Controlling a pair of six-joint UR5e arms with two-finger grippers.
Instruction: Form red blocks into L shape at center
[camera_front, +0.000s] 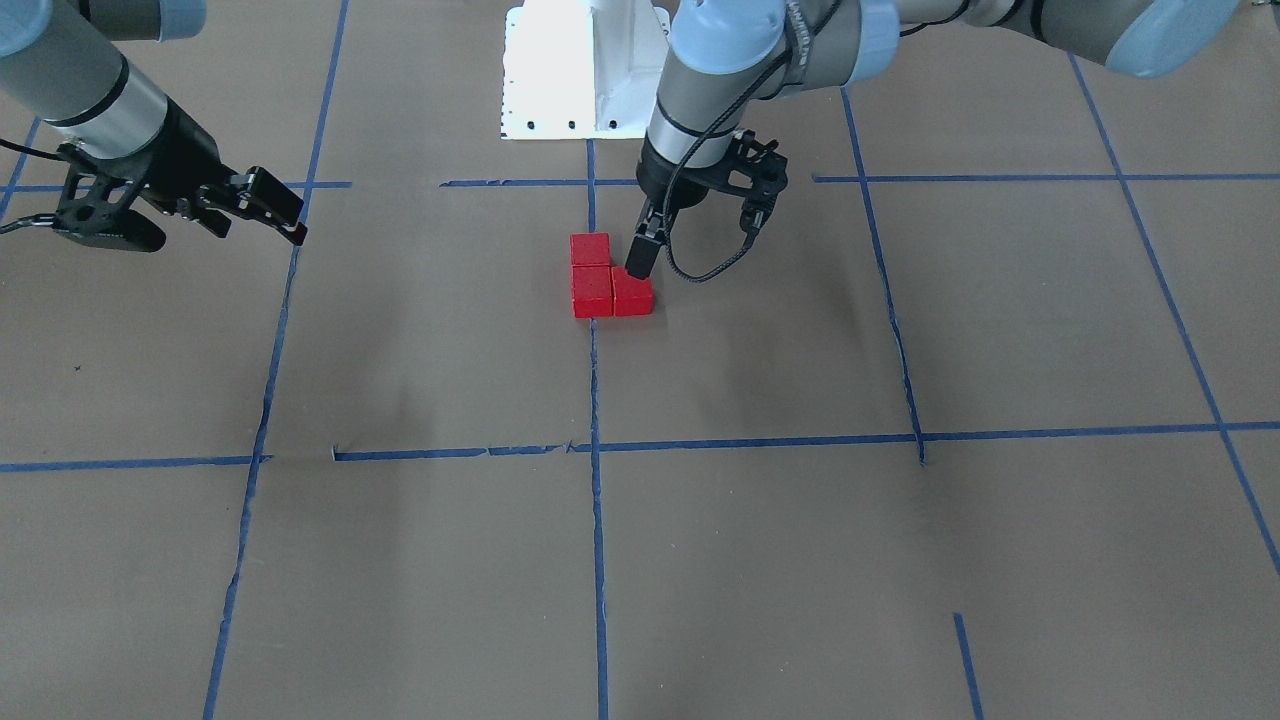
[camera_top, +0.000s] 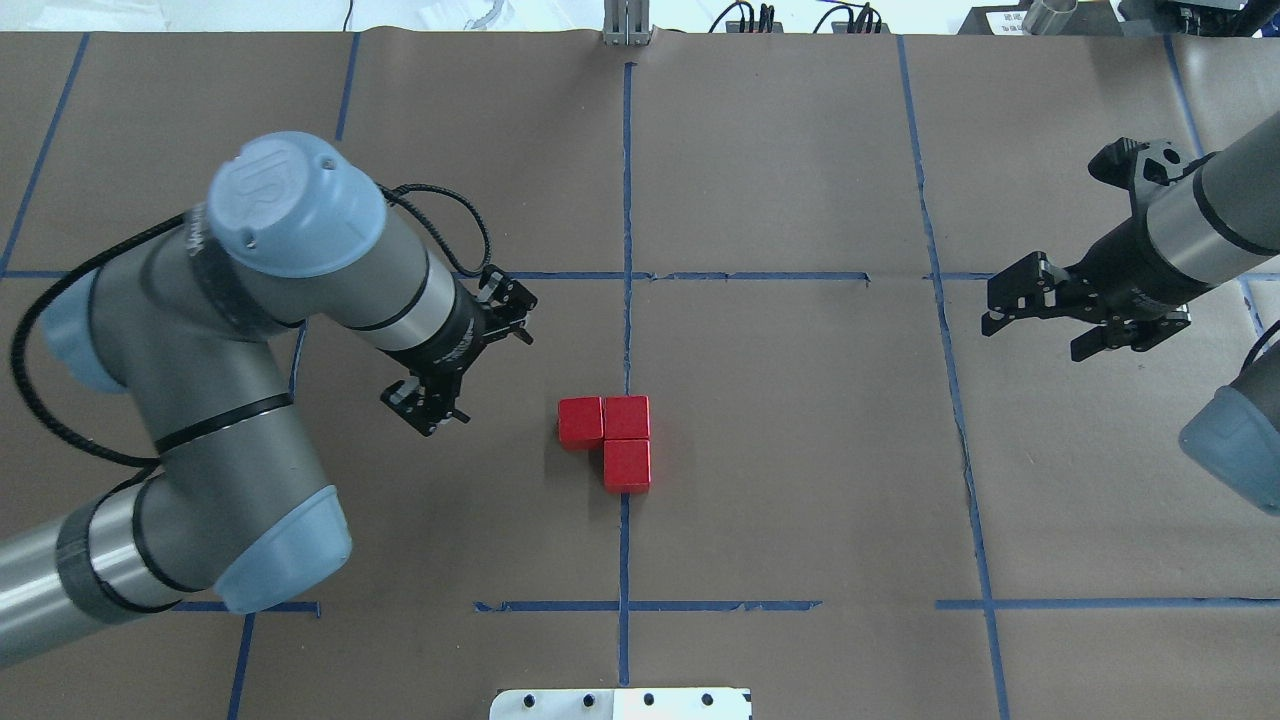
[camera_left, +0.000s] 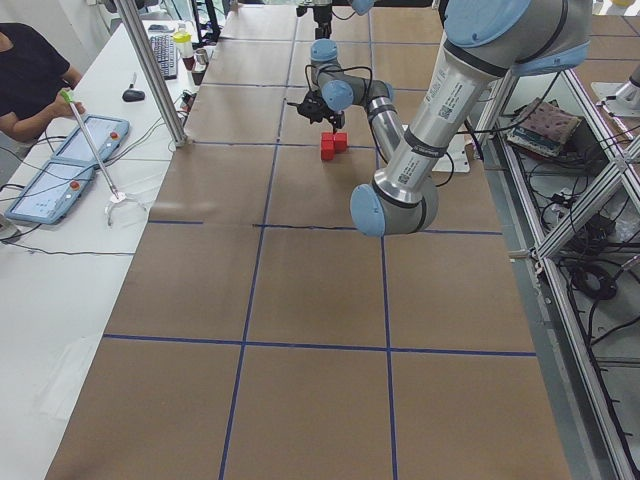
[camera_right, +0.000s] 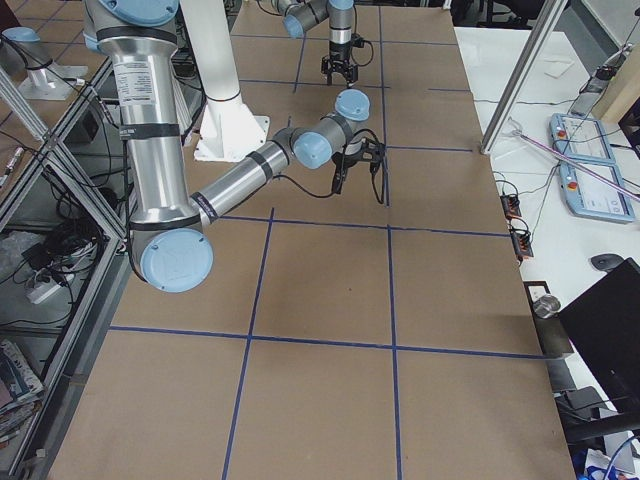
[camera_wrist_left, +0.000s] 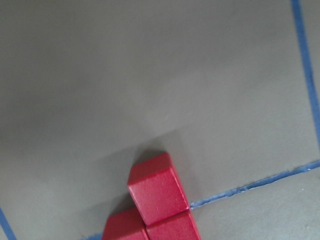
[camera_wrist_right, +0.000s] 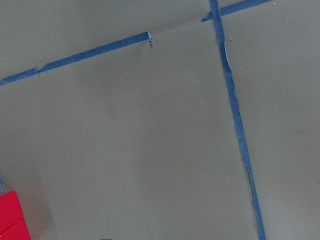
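Note:
Three red blocks (camera_top: 627, 417) lie touching in an L on the brown paper, at the long middle blue tape line (camera_top: 626, 200). Two sit in a row (camera_front: 611, 291) and one lies behind toward the robot base (camera_front: 589, 248). They also show in the exterior left view (camera_left: 333, 145), at the bottom of the left wrist view (camera_wrist_left: 157, 195) and in the corner of the right wrist view (camera_wrist_right: 9, 217). My left gripper (camera_top: 480, 365) is open and empty, raised just left of the blocks (camera_front: 700, 235). My right gripper (camera_top: 1035, 335) is open and empty, far to the right (camera_front: 260, 225).
The white robot base (camera_front: 585, 70) stands at the table's near edge behind the blocks. Blue tape lines form a grid on the paper. An operators' bench with tablets (camera_left: 70, 160) and a metal post (camera_left: 150, 70) runs along the far side.

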